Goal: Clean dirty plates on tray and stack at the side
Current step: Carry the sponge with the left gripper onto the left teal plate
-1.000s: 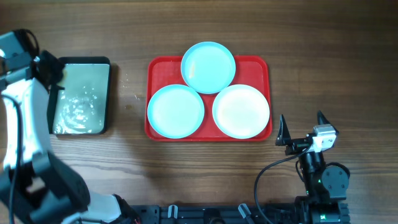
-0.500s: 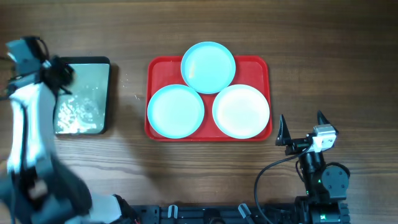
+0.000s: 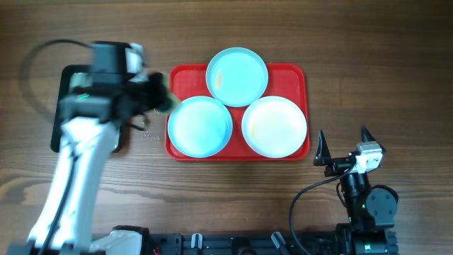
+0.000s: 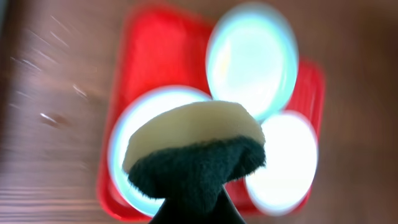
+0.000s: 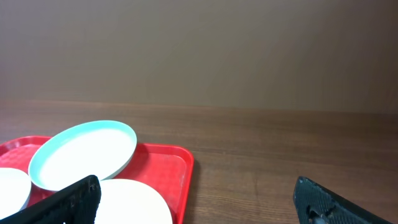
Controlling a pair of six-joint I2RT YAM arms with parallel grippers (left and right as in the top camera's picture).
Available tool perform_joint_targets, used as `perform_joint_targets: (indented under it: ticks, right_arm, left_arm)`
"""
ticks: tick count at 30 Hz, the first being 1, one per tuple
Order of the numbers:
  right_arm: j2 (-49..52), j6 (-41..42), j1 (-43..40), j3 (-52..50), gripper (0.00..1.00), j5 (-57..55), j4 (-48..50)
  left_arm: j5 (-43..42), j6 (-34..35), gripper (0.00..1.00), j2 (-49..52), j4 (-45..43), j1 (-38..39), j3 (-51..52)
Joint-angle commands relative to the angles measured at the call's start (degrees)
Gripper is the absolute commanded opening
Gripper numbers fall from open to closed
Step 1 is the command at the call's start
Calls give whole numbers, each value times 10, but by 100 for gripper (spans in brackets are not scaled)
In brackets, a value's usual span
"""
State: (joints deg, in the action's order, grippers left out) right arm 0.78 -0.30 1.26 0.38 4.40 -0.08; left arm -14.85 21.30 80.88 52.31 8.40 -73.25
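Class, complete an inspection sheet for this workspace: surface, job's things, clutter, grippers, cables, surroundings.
Surface: wooden table, small droplets left of the red tray.
Job's things: red tray holds rear aqua plate, front aqua plate and white plate.
Clutter: black-rimmed tray, partly under the left arm.
Grippers: left gripper shut on a sponge; right gripper open, away from the tray.
Cables: black cable beside the right arm.
Surroundings: plain brown wall.

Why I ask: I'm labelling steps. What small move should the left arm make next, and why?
Probably shift slightly right and lower the sponge onto the near-left aqua plate. The left gripper holds the sponge at the red tray's left edge, just beside that plate. The right gripper sits open, off the tray.
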Motion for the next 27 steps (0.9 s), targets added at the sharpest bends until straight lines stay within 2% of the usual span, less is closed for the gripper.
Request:
perform_joint_targets:
  ticks: [1, 4, 6, 12, 13, 14, 15, 16, 17, 20, 23, 26, 27]
  right_arm:
    - [-3, 4, 2, -1, 100, -6, 1]
    - [-3, 4, 2, -1, 100, -6, 1]
    - [-3, 4, 2, -1, 100, -6, 1]
    - [-3, 4, 2, -1, 100, -6, 1]
    - [-3, 4, 2, -1, 100, -6, 1]
    - [-3, 5, 2, -1, 100, -6, 1]
    - [-3, 4, 2, -1, 100, -6, 1]
    - [-3, 4, 2, -1, 100, -6, 1]
    - [-3, 5, 2, -1, 100, -6, 1]
    - [-3, 4, 2, -1, 100, -6, 1]
    - [-3, 4, 2, -1, 100, -6, 1]
    - [-3, 4, 2, -1, 100, -6, 1]
    - [-3, 5, 2, -1, 100, -6, 1]
  left_arm:
    - [-8, 26, 4, 76, -40, 96, 44]
    - [56, 66, 4, 156, -89, 152, 48]
    - [96, 66, 4, 194, -113, 172, 48]
    - [150, 66, 4, 268, -122, 181, 48]
    - [150, 66, 8, 268, -122, 180, 48]
    - [152, 66, 17, 268, -121, 178, 48]
    - [156, 64, 22, 267, -120, 176, 48]
    - [161, 61, 12, 267, -118, 173, 48]
    - [165, 61, 7, 267, -115, 170, 48]
    - [165, 61, 14, 264, -100, 160, 47]
    - [164, 61, 14, 244, -65, 142, 29]
    - [162, 61, 26, 212, -29, 128, 0]
    - [152, 61, 45, 196, -23, 124, -8]
